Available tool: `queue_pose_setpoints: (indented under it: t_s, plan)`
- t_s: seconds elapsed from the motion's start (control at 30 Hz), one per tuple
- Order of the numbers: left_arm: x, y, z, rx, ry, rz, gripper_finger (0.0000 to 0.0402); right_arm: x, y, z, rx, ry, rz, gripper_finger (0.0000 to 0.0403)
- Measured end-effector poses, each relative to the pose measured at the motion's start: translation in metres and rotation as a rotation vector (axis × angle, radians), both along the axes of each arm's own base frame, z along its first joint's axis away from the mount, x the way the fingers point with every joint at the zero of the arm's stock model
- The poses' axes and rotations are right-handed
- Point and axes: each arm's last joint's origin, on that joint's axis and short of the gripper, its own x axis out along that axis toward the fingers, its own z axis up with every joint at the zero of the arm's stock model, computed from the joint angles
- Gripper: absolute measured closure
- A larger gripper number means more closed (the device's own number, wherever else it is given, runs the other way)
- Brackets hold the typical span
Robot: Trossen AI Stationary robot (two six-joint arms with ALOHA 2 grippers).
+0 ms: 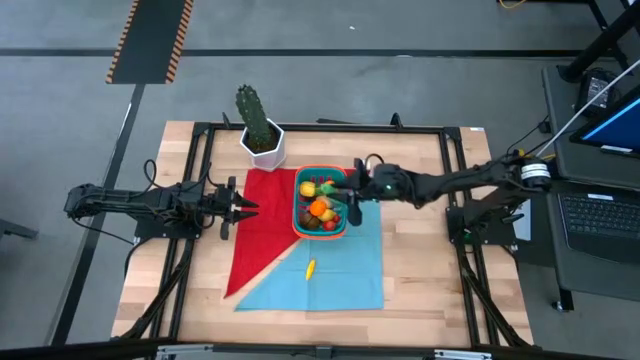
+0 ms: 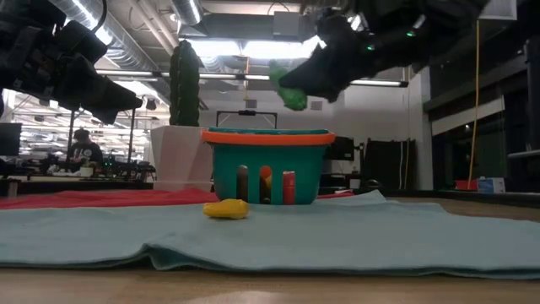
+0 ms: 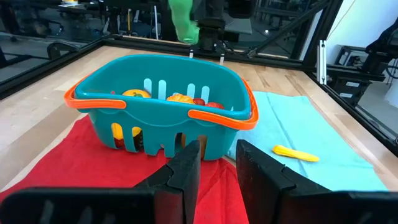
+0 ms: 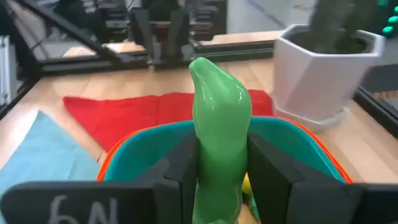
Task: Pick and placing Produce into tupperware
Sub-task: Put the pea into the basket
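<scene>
While the right gripper [image 4: 219,163] hangs just above the tupperware [image 1: 321,202], its jaws pinch a smooth green produce piece [image 4: 219,127] upright between them; the low view shows that piece [image 2: 291,89] clear of the orange-red rim, with open air between it and the container's top edge. Inside the teal container lie several pieces of produce [image 1: 319,208], orange, yellow and red, and some show through the slots in its wall. One yellow piece [image 1: 311,267] lies alone on the light blue cloth [image 1: 340,275], apart from the container's near side and with bare cloth all round it.

The container sits where the red cloth [image 1: 258,220] and the blue cloth meet, near the middle of the table [image 1: 430,290]. Behind it, near the table's far edge, a cactus [image 1: 252,112] stands in a white pot [image 1: 264,148], close to the container's far left corner, so room there is tight. To the right of the cloths the wood is bare up to the dark frame rail along the table's edge.

The left gripper [image 1: 243,206] waits well above the red cloth's left edge, pointing at the container, its jaws slightly apart and holding nothing, with red cloth lying open between it and the container wall.
</scene>
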Motion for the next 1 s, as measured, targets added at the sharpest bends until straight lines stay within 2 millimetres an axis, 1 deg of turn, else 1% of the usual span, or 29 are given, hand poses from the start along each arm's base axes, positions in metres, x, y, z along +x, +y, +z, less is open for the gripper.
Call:
queue_pose_setpoints:
  t_s: [0.23, 0.33, 0.5, 0.57, 0.63, 0.73, 0.93, 1.0]
  plan:
    - [0.000, 0.000, 0.000, 0.000, 0.000, 0.000, 0.0305, 0.026, -0.009, 0.010, -0.015, 0.135, 0.096, 0.0287]
    - [0.000, 0.000, 0.000, 0.004, 0.000, -0.001, 0.0305, 0.033, -0.010, 0.013, 0.001, 0.202, 0.125, 0.0287]
    - [0.000, 0.000, 0.000, 0.008, 0.000, -0.001, 0.0305, 0.044, -0.009, 0.016, -0.018, 0.312, 0.251, 0.0287]
    - [0.000, 0.000, 0.000, 0.008, 0.000, -0.001, 0.0305, 0.047, -0.009, 0.017, -0.008, 0.355, 0.274, 0.0287]
    - [0.000, 0.000, 0.000, 0.008, 0.000, -0.001, 0.0305, 0.051, -0.009, 0.015, 0.011, 0.403, 0.288, 0.0287]
    - [0.000, 0.000, 0.000, 0.008, 0.000, -0.001, 0.0305, 0.060, -0.009, 0.013, 0.025, 0.426, 0.326, 0.0287]
    - [0.000, 0.000, 0.000, 0.008, 0.000, -0.002, 0.0305, 0.074, -0.002, -0.005, 0.063, 0.481, 0.398, 0.0287]
    - [0.000, 0.000, 0.000, 0.008, 0.000, -0.002, 0.0305, 0.078, 0.002, -0.008, 0.068, 0.499, 0.413, 0.0287]
